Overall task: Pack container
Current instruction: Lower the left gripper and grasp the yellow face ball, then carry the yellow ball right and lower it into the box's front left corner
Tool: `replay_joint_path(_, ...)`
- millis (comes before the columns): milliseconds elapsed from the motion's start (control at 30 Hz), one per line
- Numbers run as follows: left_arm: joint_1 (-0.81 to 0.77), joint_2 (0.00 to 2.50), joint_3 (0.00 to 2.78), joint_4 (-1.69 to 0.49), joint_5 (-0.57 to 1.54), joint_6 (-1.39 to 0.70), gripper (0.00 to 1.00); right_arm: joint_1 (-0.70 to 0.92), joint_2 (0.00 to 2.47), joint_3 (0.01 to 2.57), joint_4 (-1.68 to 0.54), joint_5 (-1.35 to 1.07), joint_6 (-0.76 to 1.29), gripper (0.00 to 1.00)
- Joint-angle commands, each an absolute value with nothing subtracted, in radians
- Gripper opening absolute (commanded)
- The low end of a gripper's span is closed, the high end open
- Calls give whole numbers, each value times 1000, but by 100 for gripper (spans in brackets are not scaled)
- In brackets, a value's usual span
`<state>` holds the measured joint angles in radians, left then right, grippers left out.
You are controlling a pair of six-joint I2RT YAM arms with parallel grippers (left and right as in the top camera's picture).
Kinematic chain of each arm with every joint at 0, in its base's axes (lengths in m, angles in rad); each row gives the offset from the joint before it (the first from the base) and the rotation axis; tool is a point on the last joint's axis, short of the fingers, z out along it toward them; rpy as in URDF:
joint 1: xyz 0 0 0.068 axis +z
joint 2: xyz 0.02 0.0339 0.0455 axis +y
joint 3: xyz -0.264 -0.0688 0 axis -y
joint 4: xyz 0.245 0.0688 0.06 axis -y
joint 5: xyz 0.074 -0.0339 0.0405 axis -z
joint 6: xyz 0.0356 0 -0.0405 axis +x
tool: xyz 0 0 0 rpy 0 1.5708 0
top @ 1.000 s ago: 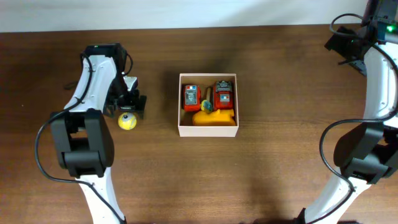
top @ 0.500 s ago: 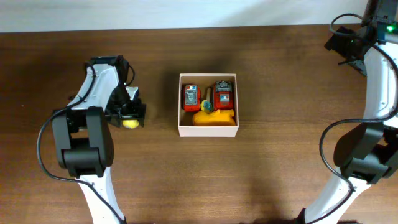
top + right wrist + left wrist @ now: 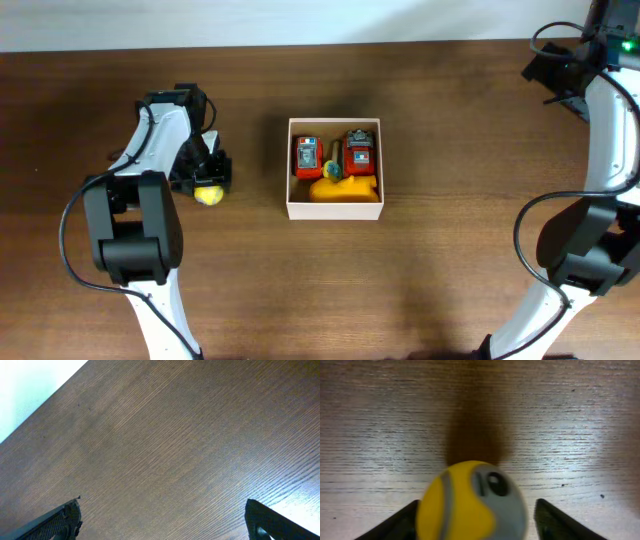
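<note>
The left gripper [image 3: 207,186] straddles a yellow ball [image 3: 475,502] with a painted eye, on the left part of the desk [image 3: 450,250]. Its jaws stand part-way in and are not clamped: in the wrist view one finger [image 3: 407,521] looks to meet the ball, while the other stands clear of it. The likely slip is that the round ball rolls or squirts out as the jaws pinch off-centre, or that it drops on the way across. The container [image 3: 334,211] sits at the desk's middle, well apart from the ball. It already holds two red toy cars [image 3: 307,156], a small greenish piece I cannot name, and a yellow toy [image 3: 345,190] along its near wall, so little free room is left and the ball may perch on top. The right gripper [image 3: 162,522] hangs wide and empty by the far right corner, out of the way.
</note>
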<state>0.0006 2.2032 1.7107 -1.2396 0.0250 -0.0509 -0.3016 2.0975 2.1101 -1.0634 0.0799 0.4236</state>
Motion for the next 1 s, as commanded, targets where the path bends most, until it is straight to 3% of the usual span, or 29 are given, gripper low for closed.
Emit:
replay_joint_path(0, 2, 2207, 1701, -1237, 19, -61, 64, -300, 2098, 2108, -1063, 79, 435, 99)
replay_joint_path(67, 2, 2207, 1701, -1237, 19, -61, 50, -300, 2098, 2108, -1063, 79, 435, 99)
replay_joint_path(133, 2, 2207, 1701, -1237, 19, -61, 43, -300, 2098, 2108, -1063, 79, 435, 99)
replay_joint_path(533, -30, 2206, 1771, -1293, 18, -60, 43, -300, 2098, 2108, -1063, 79, 435, 99)
replay_joint_path(967, -161, 2206, 2267, -1519, -60, -61, 43, -300, 2098, 2108, -1063, 79, 435, 99)
